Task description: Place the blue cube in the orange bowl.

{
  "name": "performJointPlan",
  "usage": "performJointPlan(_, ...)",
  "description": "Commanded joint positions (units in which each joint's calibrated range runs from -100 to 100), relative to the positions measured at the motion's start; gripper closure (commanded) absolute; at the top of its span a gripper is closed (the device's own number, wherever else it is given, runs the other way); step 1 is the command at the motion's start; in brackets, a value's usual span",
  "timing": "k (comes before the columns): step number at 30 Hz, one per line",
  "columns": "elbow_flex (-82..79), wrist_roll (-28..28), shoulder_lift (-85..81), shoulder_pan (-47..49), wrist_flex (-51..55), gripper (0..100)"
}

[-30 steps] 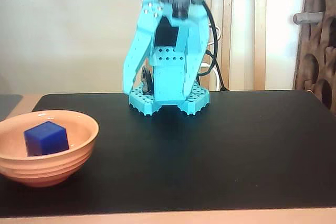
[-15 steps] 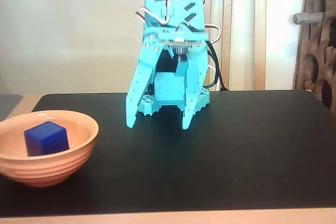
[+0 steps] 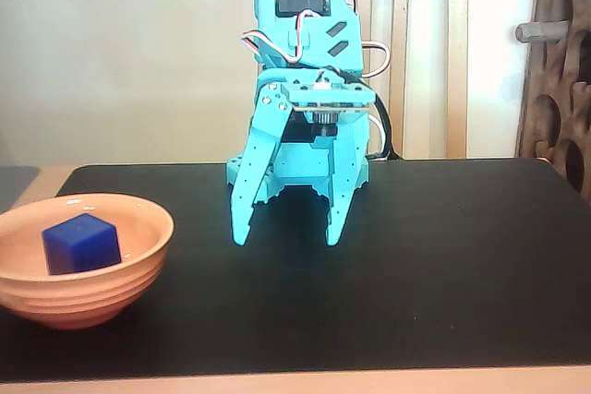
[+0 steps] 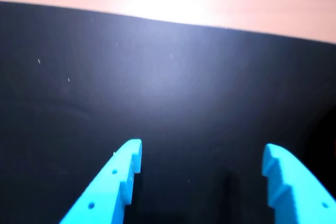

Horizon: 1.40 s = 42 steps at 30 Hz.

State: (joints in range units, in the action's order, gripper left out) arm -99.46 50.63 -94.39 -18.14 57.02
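blue cube (image 3: 81, 242) sits inside orange bowl (image 3: 83, 260); hand (image 3: 286, 239) spread wide, empty.

1. Black mat (image 3: 443, 265): a flat, matte sheet covering most of the tabletop in the fixed view; in the wrist view it fills the lower part of the picture (image 4: 173, 103).
2. Table (image 3: 305, 383): a pale, light-toned strip showing along the mat's near edge and at its far left corner.
3. Wall (image 3: 120, 53): plain cream, behind the table.
4. Vertical wooden slats (image 3: 434, 53): pale, right of centre.
5. Dark wooden rack (image 3: 563, 71): rounded openings, at the right edge.
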Motion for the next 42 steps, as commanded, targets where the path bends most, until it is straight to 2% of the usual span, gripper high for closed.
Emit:
performJointPlan(1, -0.5, 0.2, -1.0, -0.1, 3.1, 84)
performJointPlan(3, -0.5, 0.2, -1.0, -0.1, 3.4, 90)
performJointPlan(7, -0.5, 0.2, -1.0, -0.1, 3.5, 94)
performJointPlan(10, -0.5, 0.1, -1.1, -0.1, 3.7, 100)
performJointPlan(30, -0.5, -0.2, -5.2, -1.3, 18.0, 100)
performJointPlan(42, -0.5, -0.3, -5.2, -1.1, 19.0, 100)
